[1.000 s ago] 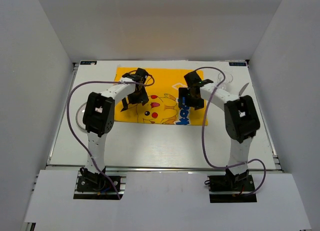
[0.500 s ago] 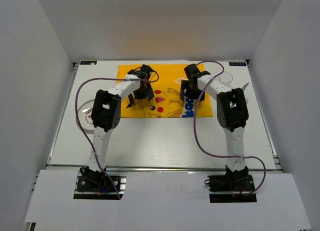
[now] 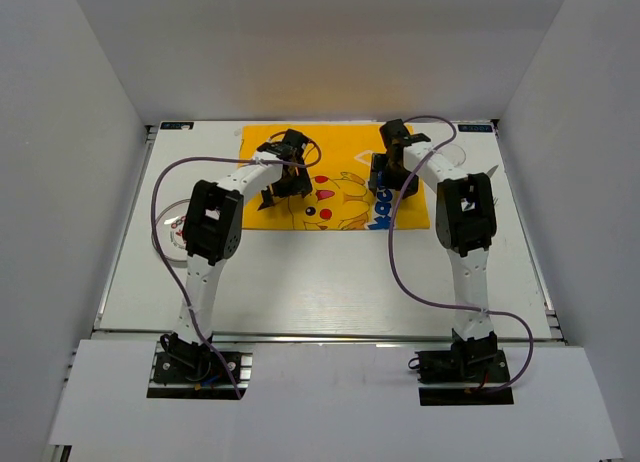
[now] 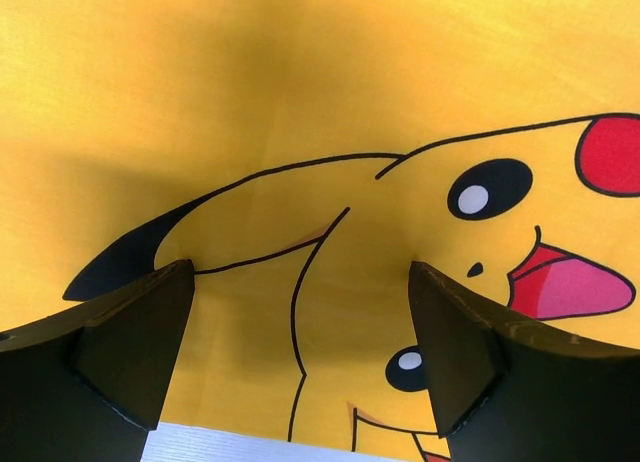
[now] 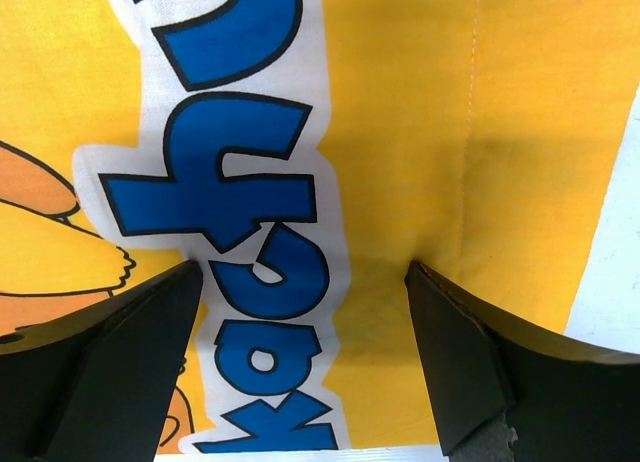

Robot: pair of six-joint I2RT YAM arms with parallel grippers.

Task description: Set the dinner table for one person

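The yellow Pikachu cloth [image 3: 340, 152] lies flat on the far half of the white dinner table [image 3: 320, 282]. My left gripper [image 3: 284, 185] is open, fingertips down on the cloth's left part. In the left wrist view the gripper [image 4: 300, 352] straddles Pikachu's ear and forehead on the cloth [image 4: 300, 102], near the cloth's near edge. My right gripper [image 3: 386, 178] is open over the blue lettering. In the right wrist view the gripper [image 5: 305, 352] stands wide on the cloth [image 5: 420, 132]. Neither gripper holds anything.
A clear round plate [image 3: 166, 234] lies at the table's left, partly behind the left arm. A clear glass [image 3: 456, 156] and a slim utensil [image 3: 489, 178] lie at the far right, beside the cloth. White walls enclose the table on three sides.
Both arms have stretched farther from their bases, and the cloth under the fingertips has slid toward the far edge and slightly right. Both grippers stayed open.
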